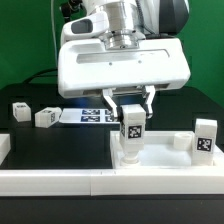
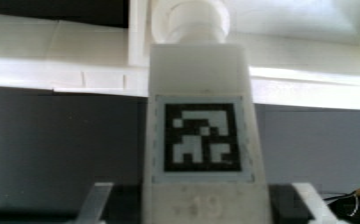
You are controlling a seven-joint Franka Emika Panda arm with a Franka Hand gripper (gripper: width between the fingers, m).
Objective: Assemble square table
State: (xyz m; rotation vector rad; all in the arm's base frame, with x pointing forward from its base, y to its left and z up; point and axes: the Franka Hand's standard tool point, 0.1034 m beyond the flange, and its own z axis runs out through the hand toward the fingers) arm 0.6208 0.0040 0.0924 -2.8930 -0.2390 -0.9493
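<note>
Behind the leg [image 1: 131,127], the marker board [image 1: 88,114]

Bright, even light; the arm's white housing [image 1: 122,68] at 12 o'clock nearly blows out. Wrist view blurs the leg [image 2: 202,90].

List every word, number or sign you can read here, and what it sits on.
Words, brands: none.
On the gripped leg: a black-and-white marker tag, a pattern, and a faint "19" just below it.
On the loose legs and the marker board: similar tags, too small to make out.
</note>
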